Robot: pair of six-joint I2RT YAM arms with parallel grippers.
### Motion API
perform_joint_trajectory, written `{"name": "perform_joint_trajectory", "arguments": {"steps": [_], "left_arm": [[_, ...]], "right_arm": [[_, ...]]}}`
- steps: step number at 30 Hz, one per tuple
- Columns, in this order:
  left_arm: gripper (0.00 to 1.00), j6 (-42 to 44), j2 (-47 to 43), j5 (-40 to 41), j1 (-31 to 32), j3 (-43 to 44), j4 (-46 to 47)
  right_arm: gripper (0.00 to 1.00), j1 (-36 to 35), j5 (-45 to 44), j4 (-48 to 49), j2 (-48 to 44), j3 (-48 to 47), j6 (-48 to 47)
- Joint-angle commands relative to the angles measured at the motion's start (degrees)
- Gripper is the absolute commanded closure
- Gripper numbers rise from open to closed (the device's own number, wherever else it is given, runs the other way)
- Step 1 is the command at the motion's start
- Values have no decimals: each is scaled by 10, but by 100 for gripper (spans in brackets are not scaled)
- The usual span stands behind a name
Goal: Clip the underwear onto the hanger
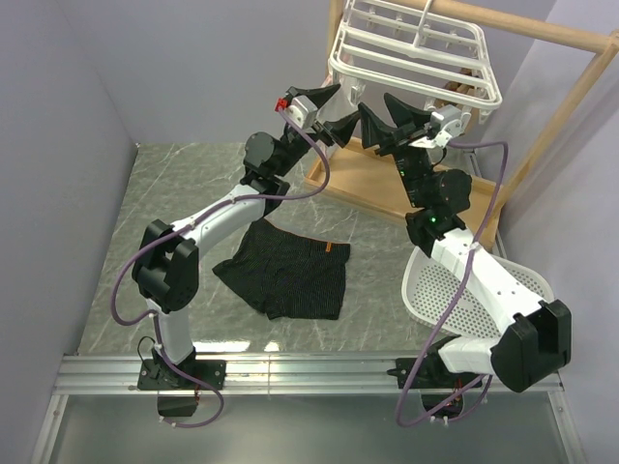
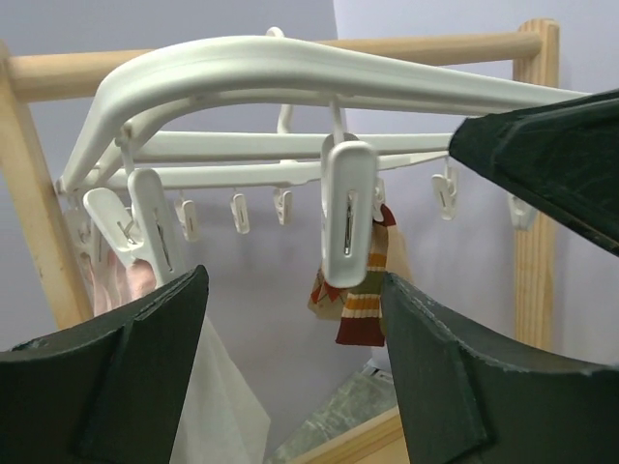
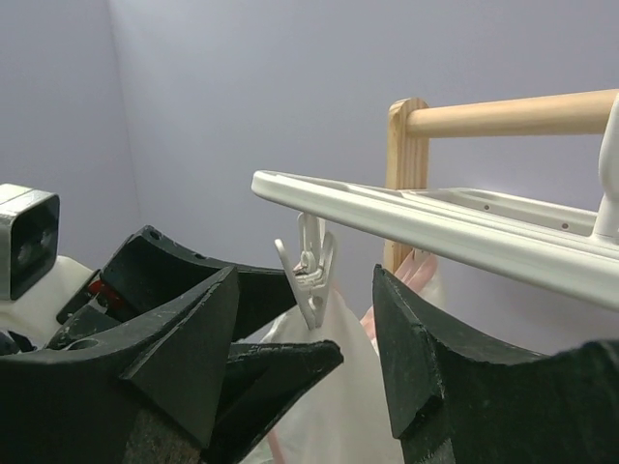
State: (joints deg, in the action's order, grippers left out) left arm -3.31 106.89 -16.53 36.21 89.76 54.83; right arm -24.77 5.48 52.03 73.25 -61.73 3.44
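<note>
Overhead, left hand (image 1: 346, 102) and right hand (image 1: 375, 103) gape empty beneath the hanger (image 1: 416, 84) (top cropped); underwear (image 1: 285, 271) lies apart.

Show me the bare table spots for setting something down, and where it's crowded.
Bare table: far left, between the wall and the left arm; also a strip between the underwear and the basket. Crowded: under the hanger, where the left gripper and right gripper meet, both open.

You see the black soft fabric briefs (image 1: 285, 275), with an orange tab at the waistband, lying flat and unclipped near the table's middle. The white plastic rectangular drying rack (image 1: 416, 58) hangs above the far right corner, its small white clips (image 2: 346, 217) dangling underneath.
</note>
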Motion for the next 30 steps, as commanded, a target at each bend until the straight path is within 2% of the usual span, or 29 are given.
{"name": "perform_joint_trajectory", "arguments": {"steps": [1, 9, 19, 23, 26, 30], "left_arm": [[23, 22, -19, 34, 11, 0, 12], [26, 47, -22, 47, 31, -6, 33], [31, 65, -11, 131, 51, 31, -6], [32, 73, -5, 142, 56, 47, -15], [35, 74, 2, 142, 58, 61, -22], [44, 74, 7, 136, 58, 68, -20]], "right_arm": [[36, -2, -13, 6, -31, 3, 0], [36, 1, -24, -9, -49, 13, -1], [36, 6, -33, -18, -52, 12, 1], [36, 10, -32, -17, -51, 15, 4], [36, 12, -31, -13, -53, 15, 7], [37, 14, -21, -16, -52, 13, 8]]}}
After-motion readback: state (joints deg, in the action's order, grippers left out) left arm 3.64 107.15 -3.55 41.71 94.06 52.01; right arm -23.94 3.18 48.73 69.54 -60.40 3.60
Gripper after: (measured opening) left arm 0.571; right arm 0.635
